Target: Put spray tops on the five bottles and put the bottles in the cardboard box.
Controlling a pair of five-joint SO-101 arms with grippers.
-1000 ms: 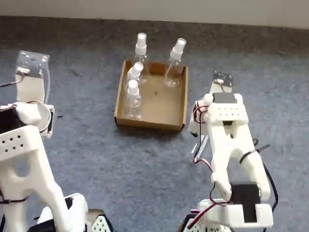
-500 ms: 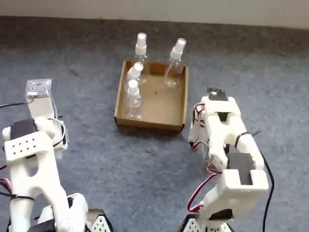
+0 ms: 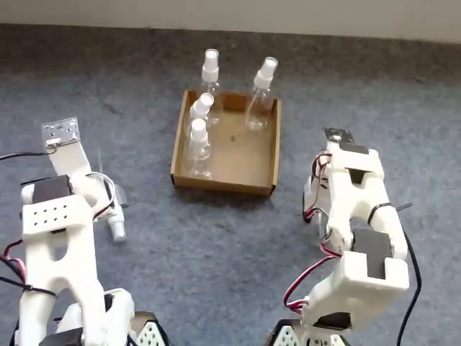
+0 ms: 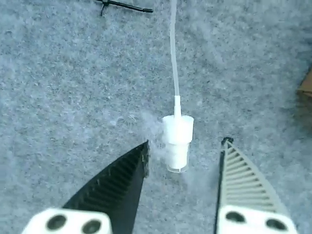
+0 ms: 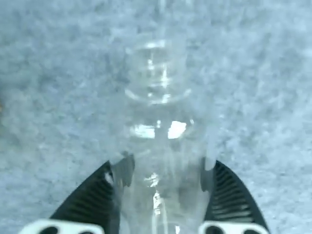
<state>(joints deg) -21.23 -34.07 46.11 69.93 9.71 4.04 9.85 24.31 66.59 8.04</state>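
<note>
Straddling a white spray top lying on the grey carpet, my left gripper stood apart; my right gripper was clamped on a clear capless plastic bottle.

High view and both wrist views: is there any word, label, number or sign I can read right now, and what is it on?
No text can be read in any view.
Cardboard box: plain walls, no print visible.
Capped bottles at the box, uncapped bottle, spray top: clear or white, no labels visible.
Black motor on an arm: any marking is too small to read.
</note>
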